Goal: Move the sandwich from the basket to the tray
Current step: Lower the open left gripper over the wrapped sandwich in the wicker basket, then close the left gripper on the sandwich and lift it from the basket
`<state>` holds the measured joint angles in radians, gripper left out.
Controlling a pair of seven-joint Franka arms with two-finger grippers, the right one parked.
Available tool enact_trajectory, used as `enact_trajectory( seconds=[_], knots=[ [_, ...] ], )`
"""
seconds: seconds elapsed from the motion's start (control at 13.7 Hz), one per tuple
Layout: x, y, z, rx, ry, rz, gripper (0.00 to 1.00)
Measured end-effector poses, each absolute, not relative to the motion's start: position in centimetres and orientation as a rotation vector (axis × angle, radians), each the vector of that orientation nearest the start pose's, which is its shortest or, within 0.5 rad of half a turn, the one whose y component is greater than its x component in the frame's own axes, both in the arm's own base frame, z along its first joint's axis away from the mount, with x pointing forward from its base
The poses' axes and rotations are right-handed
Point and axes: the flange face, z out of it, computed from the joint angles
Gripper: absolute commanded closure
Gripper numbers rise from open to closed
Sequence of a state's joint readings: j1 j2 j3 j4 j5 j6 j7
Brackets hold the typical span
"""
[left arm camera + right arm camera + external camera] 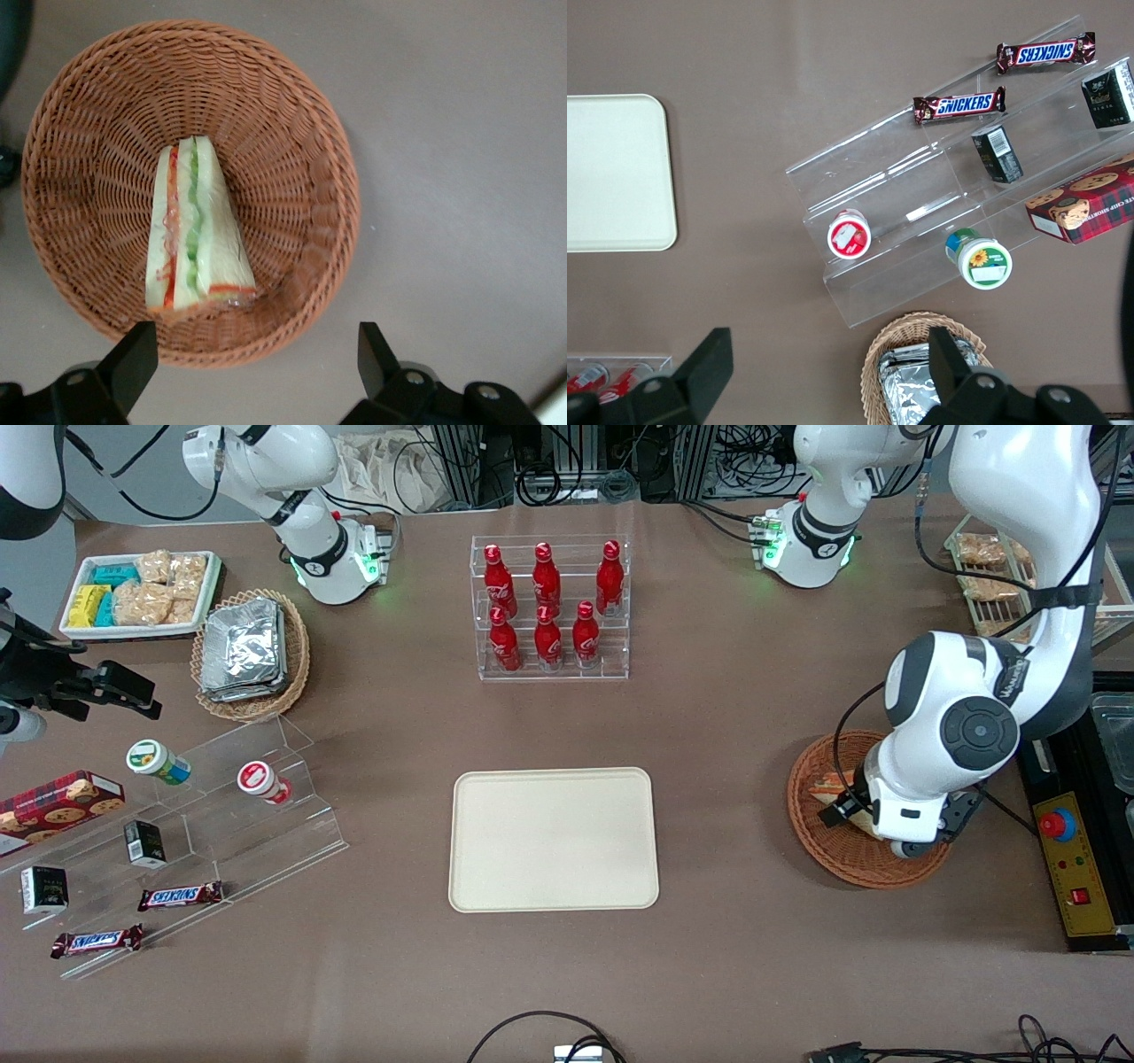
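Note:
The sandwich (193, 230), a pale wedge with green, red and white layers, lies in the reddish-brown wicker basket (292, 133). From the front, only a sliver of the sandwich (831, 786) shows in the basket (819, 841), with the arm covering the rest. My left gripper (252, 350) hovers above the basket's rim, open, with nothing between its black fingers (133, 359). The gripper (917, 837) is mostly hidden under the wrist in the front view. The cream tray (554, 840) lies bare at the table's middle, toward the parked arm from the basket.
A clear rack of red bottles (551, 607) stands farther from the front camera than the tray. A yellow control box (1074, 864) lies beside the basket at the table's end. Tiered acrylic shelves with snacks (177, 841) and a tan foil-packet basket (251, 654) occupy the parked arm's end.

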<state>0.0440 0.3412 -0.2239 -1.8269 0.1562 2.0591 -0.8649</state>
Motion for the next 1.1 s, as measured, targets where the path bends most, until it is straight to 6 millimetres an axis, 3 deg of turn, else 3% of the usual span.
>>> enact_trajectory(
  seconds=[0.22,0.59,0.66,0.73,0.8,0.95,1.02,1.1],
  knots=[
    [61.0,-7.3,31.2,-2.902,-0.963,0.031,0.00],
    [59.8,-5.2,26.8,-2.897,-1.004,0.018,0.01],
    [59.9,-5.0,26.0,-2.897,-1.010,0.020,0.20],
    [60.0,-4.7,25.4,-2.897,-1.017,0.017,0.56],
    [60.1,-4.4,24.9,-2.898,-1.025,0.009,0.78],
    [60.2,-4.2,24.8,-2.898,-1.031,0.000,0.77],
    [60.3,-4.2,24.8,-2.898,-1.032,-0.001,0.61],
    [60.3,-4.2,24.8,-2.898,-1.032,-0.002,0.29]
  ],
)
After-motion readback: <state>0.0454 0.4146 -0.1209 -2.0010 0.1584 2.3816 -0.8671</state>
